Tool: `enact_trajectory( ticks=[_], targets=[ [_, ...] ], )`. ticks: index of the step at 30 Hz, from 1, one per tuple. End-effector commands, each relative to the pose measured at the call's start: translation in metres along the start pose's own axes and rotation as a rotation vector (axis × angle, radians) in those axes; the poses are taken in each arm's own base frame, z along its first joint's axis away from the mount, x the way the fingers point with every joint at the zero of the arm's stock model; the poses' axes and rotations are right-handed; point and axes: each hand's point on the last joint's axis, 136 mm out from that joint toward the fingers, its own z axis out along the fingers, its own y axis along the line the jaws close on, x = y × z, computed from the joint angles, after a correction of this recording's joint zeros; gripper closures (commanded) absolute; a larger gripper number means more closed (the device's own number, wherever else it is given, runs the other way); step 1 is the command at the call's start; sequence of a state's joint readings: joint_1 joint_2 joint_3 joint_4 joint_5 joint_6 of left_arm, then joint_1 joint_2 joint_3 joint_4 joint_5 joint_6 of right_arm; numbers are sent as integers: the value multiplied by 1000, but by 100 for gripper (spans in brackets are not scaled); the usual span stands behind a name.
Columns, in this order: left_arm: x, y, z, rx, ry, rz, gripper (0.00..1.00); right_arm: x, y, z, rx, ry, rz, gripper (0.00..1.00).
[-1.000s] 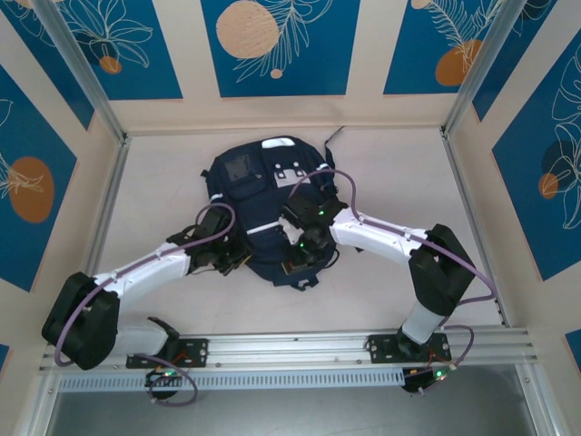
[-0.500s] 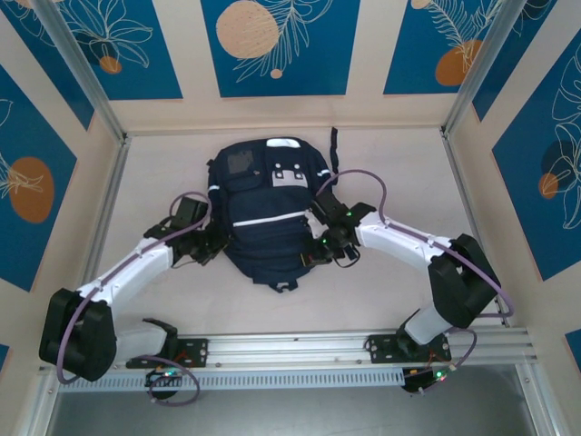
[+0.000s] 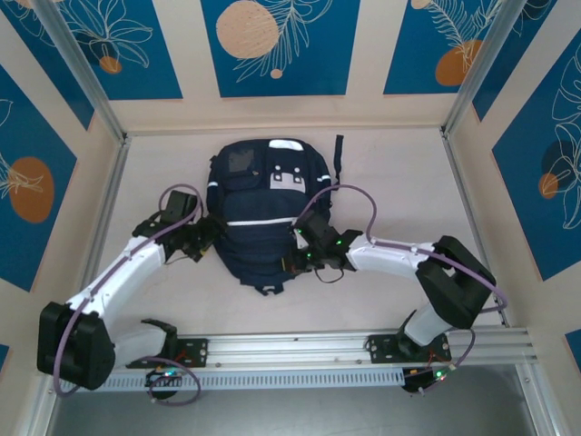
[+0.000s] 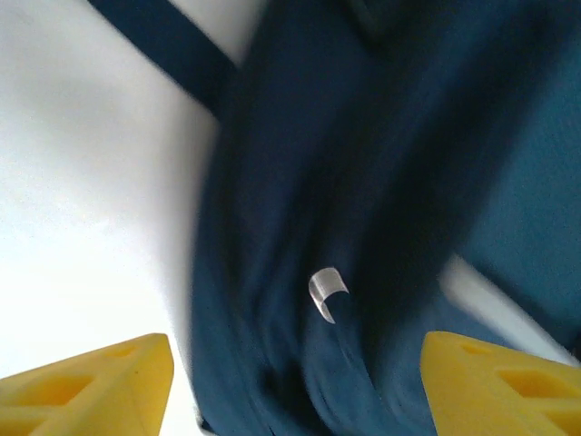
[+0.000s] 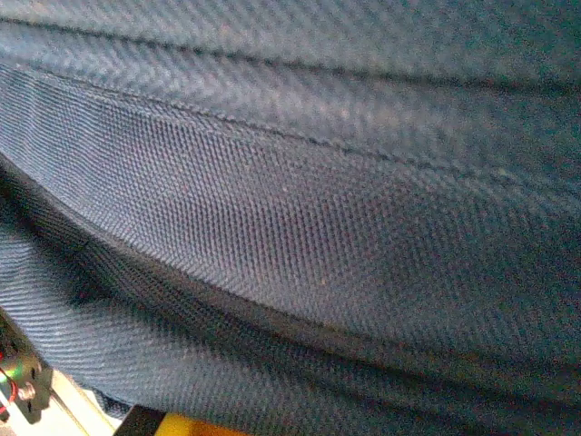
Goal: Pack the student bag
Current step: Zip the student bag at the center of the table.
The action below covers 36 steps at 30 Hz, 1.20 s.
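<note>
The student bag (image 3: 259, 204), navy blue with white stripes and white buckle patches, lies flat in the middle of the table. My left gripper (image 3: 211, 234) is at its left edge. In the left wrist view it (image 4: 295, 391) is open, its yellow fingertips (image 4: 91, 386) wide apart over blurred navy fabric (image 4: 363, 182) that carries a small white tab (image 4: 325, 292). My right gripper (image 3: 292, 262) sits at the bag's lower right edge. Close-up navy weave (image 5: 318, 227) drapes over its jaws, which are shut on a fold of the bag; a sliver of one yellow finger (image 5: 186, 425) peeks out.
A dark strap (image 3: 339, 150) trails from the bag's top right corner. Aluminium posts (image 3: 107, 195) and patterned blue panels (image 3: 272, 45) wall in the pale table (image 3: 390, 182). A metal rail (image 3: 300, 350) runs along the near edge by the arm bases.
My left gripper has opened and let go of the bag's left side. The bag has spread flatter and shifted slightly left. The right gripper stayed shut at its lower right edge.
</note>
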<state>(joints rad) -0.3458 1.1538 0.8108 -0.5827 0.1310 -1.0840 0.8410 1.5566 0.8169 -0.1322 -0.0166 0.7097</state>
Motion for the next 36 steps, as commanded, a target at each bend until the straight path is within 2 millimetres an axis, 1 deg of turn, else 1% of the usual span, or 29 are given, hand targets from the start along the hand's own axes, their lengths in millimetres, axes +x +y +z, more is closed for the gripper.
enact_trajectory(
  ticks=[1,3,7,11,15,17,19,22,25,26,27,28,32,36],
  targets=[
    [34,-18,-17,48,64,-21,24,-16,25,14,-86,-71,46,100],
    [45,-18,-17,18,82,-57,22,-15,36,21,-103,-59,45,100],
    [55,-14,-10,-49,111,-119,22,-12,51,30,-102,-53,34,100],
    [64,-9,4,-153,153,-168,22,-10,58,34,-80,-55,14,100],
    [65,-9,21,-201,169,-169,27,-10,62,33,-68,-59,-10,100],
    [65,-4,28,-232,167,-176,30,-11,62,31,-60,-66,-19,100],
    [64,3,34,-260,157,-181,35,-11,61,29,-46,-64,-28,100],
    [59,15,39,-306,115,-180,49,-9,57,27,-1,-40,-49,100],
    [51,24,39,-338,68,-177,70,-7,55,21,40,-14,-100,100],
    [49,27,40,-345,56,-178,82,-6,55,19,52,-4,-117,100],
    [47,28,40,-348,48,-181,92,-4,54,17,62,6,-133,100],
    [46,29,41,-349,45,-184,99,-3,52,16,74,14,-145,100],
    [39,27,40,-340,40,-193,100,3,49,10,85,38,-187,100],
    [32,27,34,-334,26,-198,100,7,42,7,88,41,-218,100]
  ],
)
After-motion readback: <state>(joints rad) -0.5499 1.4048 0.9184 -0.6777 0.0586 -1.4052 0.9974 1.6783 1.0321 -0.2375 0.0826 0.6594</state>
